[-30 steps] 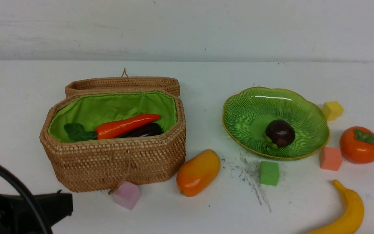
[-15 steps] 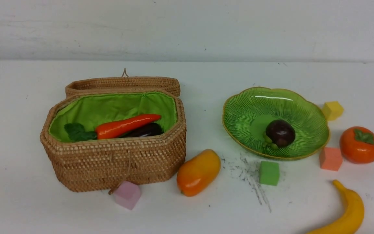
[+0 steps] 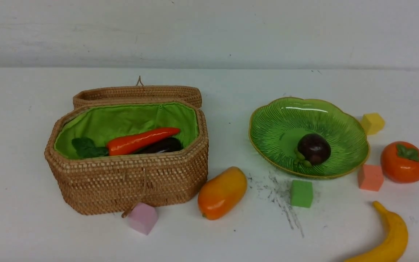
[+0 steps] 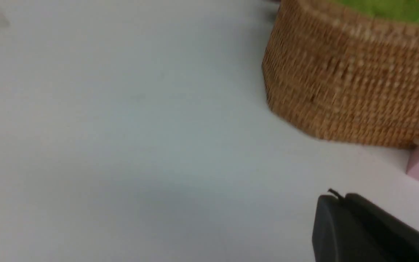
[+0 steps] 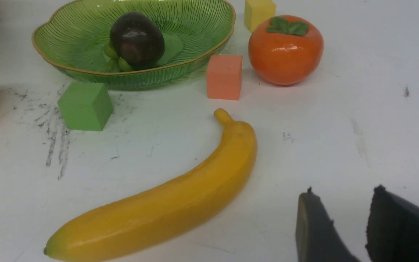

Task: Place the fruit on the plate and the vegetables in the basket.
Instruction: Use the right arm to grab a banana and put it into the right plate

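Three pieces loose, one plated; nothing held.
Right gripper point(image 5: 344, 193): I see fingers slightly apart, yellow toy banana point(image 5: 180, 196) near them, orange-red persimmon point(image 5: 286, 54) and scalloped green glass plate point(image 5: 202, 32) beyond, dark purple mangosteen point(image 5: 138, 38) on that plate. Left gripper point(image 4: 340, 200): fingers together, tan woven rattan basket point(image 4: 347, 87) ahead, not touching; front view shows red-orange carrot-like piece point(image 3: 140, 142) inside it, orange-yellow oval mango point(image 3: 222, 193) just beside its wall.

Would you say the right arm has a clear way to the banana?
Probably yes: the banana lies in the open, apart from the plate, and the open right gripper is close by with only bare table between them.
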